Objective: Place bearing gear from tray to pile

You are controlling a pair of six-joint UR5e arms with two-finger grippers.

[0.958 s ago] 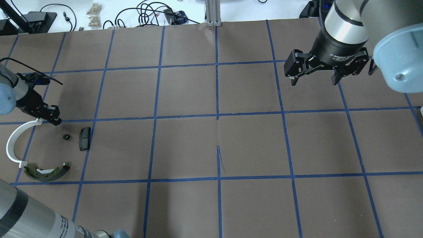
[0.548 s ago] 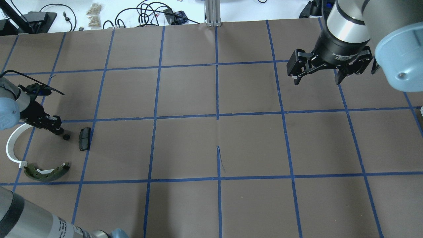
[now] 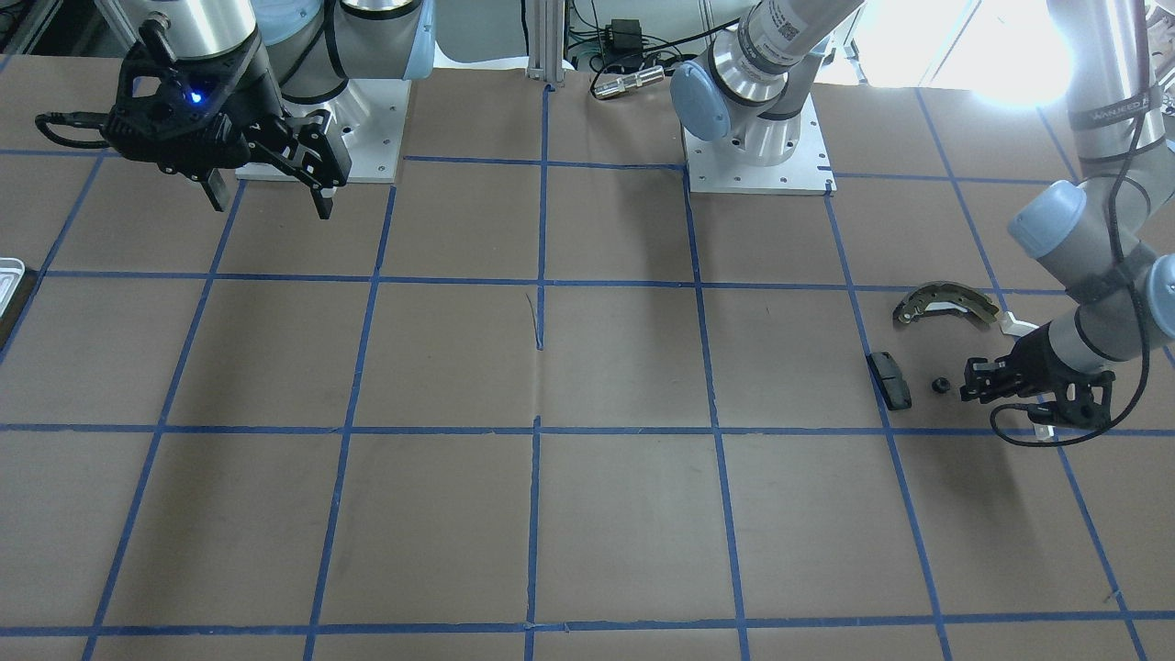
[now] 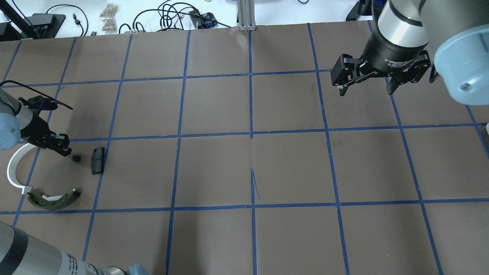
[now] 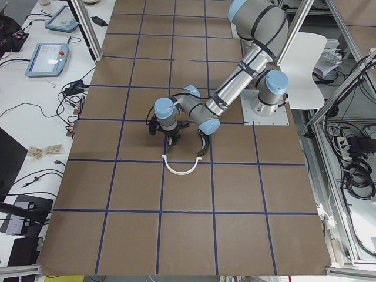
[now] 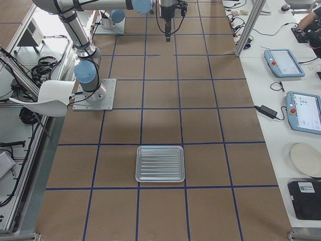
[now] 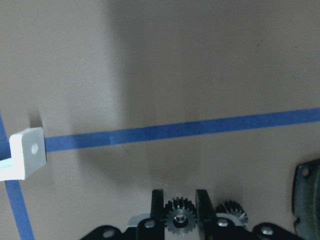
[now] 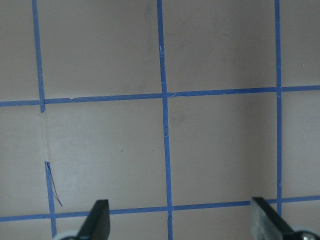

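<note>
My left gripper (image 7: 179, 196) is shut on a small dark toothed bearing gear (image 7: 179, 220), low over the table at the pile. In the overhead view the left gripper (image 4: 65, 149) is just left of a second loose gear (image 4: 76, 157), which also shows in the wrist view (image 7: 233, 212). The pile holds the black pad (image 4: 97, 160), the white plastic arc (image 4: 13, 168) and the olive brake shoe (image 4: 53, 198). The tray (image 6: 160, 163) is bare, far off on my right. My right gripper (image 4: 366, 89) is open and empty, high over the far right.
Brown paper with a blue tape grid covers the table. Cables and small items lie beyond the far edge (image 4: 172, 17). The arm bases (image 3: 757, 156) stand at the robot's side. Tablets and a plate (image 6: 306, 159) sit on a side bench.
My left gripper has moved nearer, level toward the loose gear beside the pad, and is still moving slowly. My right gripper has shifted slightly farther away, still open.
</note>
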